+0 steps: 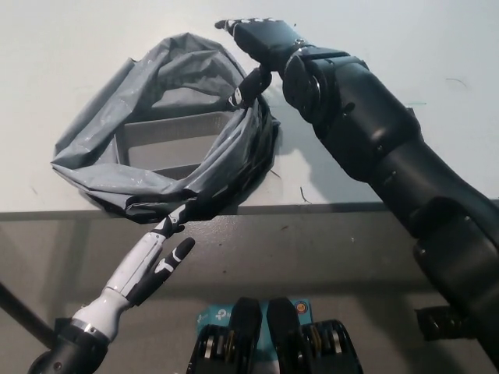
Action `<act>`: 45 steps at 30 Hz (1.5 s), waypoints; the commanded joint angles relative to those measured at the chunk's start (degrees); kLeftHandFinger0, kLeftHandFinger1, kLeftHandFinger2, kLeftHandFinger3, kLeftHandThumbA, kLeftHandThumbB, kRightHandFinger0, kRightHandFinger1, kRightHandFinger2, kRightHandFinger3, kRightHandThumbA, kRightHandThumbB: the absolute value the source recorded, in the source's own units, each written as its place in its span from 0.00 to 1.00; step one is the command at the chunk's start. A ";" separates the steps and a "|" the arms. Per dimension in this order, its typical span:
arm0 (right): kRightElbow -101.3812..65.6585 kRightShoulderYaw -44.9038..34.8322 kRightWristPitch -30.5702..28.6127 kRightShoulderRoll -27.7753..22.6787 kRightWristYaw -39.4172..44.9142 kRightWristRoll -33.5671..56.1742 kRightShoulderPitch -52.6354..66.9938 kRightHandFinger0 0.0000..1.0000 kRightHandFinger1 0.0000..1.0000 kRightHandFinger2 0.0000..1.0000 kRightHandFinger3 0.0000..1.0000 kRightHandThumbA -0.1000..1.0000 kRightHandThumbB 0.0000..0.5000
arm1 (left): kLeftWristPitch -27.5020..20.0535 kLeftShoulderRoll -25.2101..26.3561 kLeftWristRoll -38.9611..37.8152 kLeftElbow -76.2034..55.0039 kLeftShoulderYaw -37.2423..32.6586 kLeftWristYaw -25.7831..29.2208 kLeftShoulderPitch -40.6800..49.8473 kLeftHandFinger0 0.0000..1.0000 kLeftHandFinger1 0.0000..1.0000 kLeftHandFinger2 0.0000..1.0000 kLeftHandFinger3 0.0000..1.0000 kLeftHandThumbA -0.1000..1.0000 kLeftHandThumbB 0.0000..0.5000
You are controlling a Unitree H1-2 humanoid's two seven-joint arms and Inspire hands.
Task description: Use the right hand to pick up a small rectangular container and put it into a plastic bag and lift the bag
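At the grey plastic bag (168,140)'s far-right rim, the black right hand (261,47) hovers released; the rectangular container (168,144) sits inside, lower-left. Next, pinch the rim and lift. White left hand (156,261) rests low, fingers apart.

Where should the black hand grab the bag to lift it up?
Probably the bag's right rim, coming from the right. The plastic is bunched thick there, right under the right hand, and the container already sits inside.

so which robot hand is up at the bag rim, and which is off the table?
The black right robot hand is at the grey bag's far rim. The white left robot hand sits below the table edge, by the near rim.
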 commanded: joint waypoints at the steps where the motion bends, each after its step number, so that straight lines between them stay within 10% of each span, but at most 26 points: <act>1: 1.25 -0.47 3.84 1.62 -2.87 -0.42 -2.73 1.00 1.00 1.00 1.00 0.99 1.00 | -1.80 1.04 0.39 -0.74 0.00 0.06 -0.41 1.00 1.00 1.00 1.00 1.00 0.39; 16: 6.97 -2.33 16.76 6.06 -4.15 1.09 -3.18 1.00 1.00 1.00 1.00 0.93 1.00 | -1.13 0.97 0.28 -0.97 -0.04 -0.16 -0.54 1.00 1.00 1.00 1.00 1.00 0.43; 20: 10.93 -1.35 16.06 6.68 -5.00 0.43 -4.69 0.83 1.00 1.00 1.00 0.80 0.80 | -1.05 1.20 0.23 -0.90 -0.08 -0.43 -0.85 1.00 1.00 1.00 1.00 1.00 0.42; 22: 11.14 -1.30 14.67 6.25 -5.85 0.46 -4.76 0.40 0.62 0.84 1.00 0.66 0.53 | -0.93 1.21 0.23 -1.04 -0.08 -0.46 -0.90 1.00 1.00 1.00 1.00 1.00 0.43; 23: 11.23 -1.31 14.21 6.10 -6.18 0.50 -4.80 0.40 0.62 0.84 1.00 0.66 0.53 | -0.91 1.21 0.25 -1.05 -0.07 -0.46 -0.94 1.00 1.00 1.00 1.00 1.00 0.43; 25: 10.90 -1.78 13.34 5.80 -8.25 0.72 -4.89 0.14 0.27 0.45 0.95 0.60 0.35 | -0.57 1.40 0.56 -1.21 -0.17 -0.61 -1.14 1.00 1.00 1.00 1.00 1.00 0.42; 28: 9.94 -4.05 12.62 5.55 -10.35 2.57 -4.65 0.00 0.03 0.17 0.73 0.54 0.29 | -0.46 1.38 0.63 -1.08 -0.29 -0.71 -1.39 1.00 1.00 1.00 1.00 1.00 0.42; 31: 8.82 -7.00 12.17 5.54 -11.81 4.76 -4.36 0.00 0.00 0.09 0.51 0.47 0.28 | -0.53 1.41 0.62 -0.96 -0.34 -0.71 -1.36 1.00 1.00 1.00 1.00 1.00 0.41; 32: 7.64 -8.89 12.26 5.44 -12.53 6.01 -4.39 0.00 0.03 0.13 0.69 0.48 0.28 | -0.79 1.44 0.61 -0.78 -0.32 -0.64 -1.36 1.00 1.00 1.00 1.00 1.00 0.41; 34: 6.64 -10.25 11.47 5.22 -13.09 6.93 -4.38 0.00 0.00 0.08 0.46 0.48 0.26 | -0.87 1.44 0.60 -0.66 -0.31 -0.57 -1.41 1.00 1.00 1.00 1.00 1.00 0.40; 35: 5.24 -11.01 11.65 4.86 -12.80 7.10 -4.54 0.11 0.15 0.21 0.49 0.50 0.25 | -0.70 1.48 0.84 -0.70 -0.38 -0.55 -1.44 1.00 1.00 1.00 1.00 1.00 0.40; 40: 1.03 -12.94 13.18 4.12 -10.89 8.05 -4.53 0.20 0.20 0.23 0.37 0.50 0.25 | 0.47 1.54 1.08 -1.12 -0.47 -0.69 -1.45 1.00 1.00 1.00 1.00 1.00 0.42; 42: -1.85 -14.40 13.52 3.62 -9.01 9.64 -4.40 0.01 0.01 0.02 0.11 0.49 0.25 | 0.36 1.58 0.94 -1.03 -0.50 -0.77 -1.51 1.00 1.00 1.00 1.00 1.00 0.42; 45: -6.59 -17.28 14.50 2.90 -6.23 12.72 -4.79 0.00 0.16 0.27 0.17 0.45 0.26 | 0.35 1.74 0.79 -0.63 -0.56 -0.99 -2.33 1.00 1.00 1.00 1.00 1.00 0.41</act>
